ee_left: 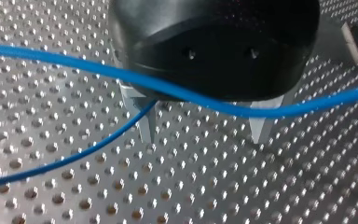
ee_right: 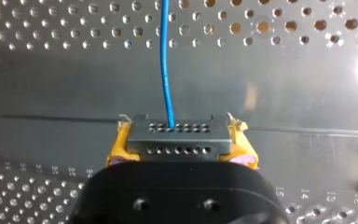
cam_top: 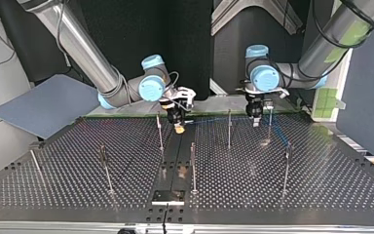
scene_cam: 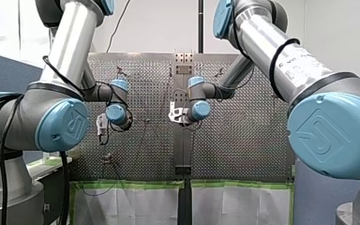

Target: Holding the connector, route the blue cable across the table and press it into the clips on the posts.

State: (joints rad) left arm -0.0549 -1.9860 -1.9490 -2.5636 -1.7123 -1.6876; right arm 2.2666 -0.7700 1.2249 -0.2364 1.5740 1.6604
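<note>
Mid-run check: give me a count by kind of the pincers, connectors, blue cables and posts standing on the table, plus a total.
Pincers: 2, left pincer and right pincer
Connector: 1
Blue cable: 1
Posts: 7, as far as the top view shows
Total: 11

Cable [ee_right: 165, 60]: bright blue. Connector [ee_right: 177, 138]: dark grey, two rows of small round holes. Right tool [ee_right: 181, 140]: black body, yellow pads [ee_right: 116, 149]. Left tool [ee_left: 204, 133]: black body, bare-metal grey fingers [ee_left: 260, 125]. Table [cam_top: 78, 165]: silver, regular grid of holes. Posts [cam_top: 229, 129]: grey metal. Arm tubes [scene_cam: 72, 47] silver, joint caps [scene_cam: 63, 124] light blue. Green tape [scene_cam: 131, 184] edges white sheets [scene_cam: 126, 206]. Panel [cam_top: 44, 105]: slate blue.
</note>
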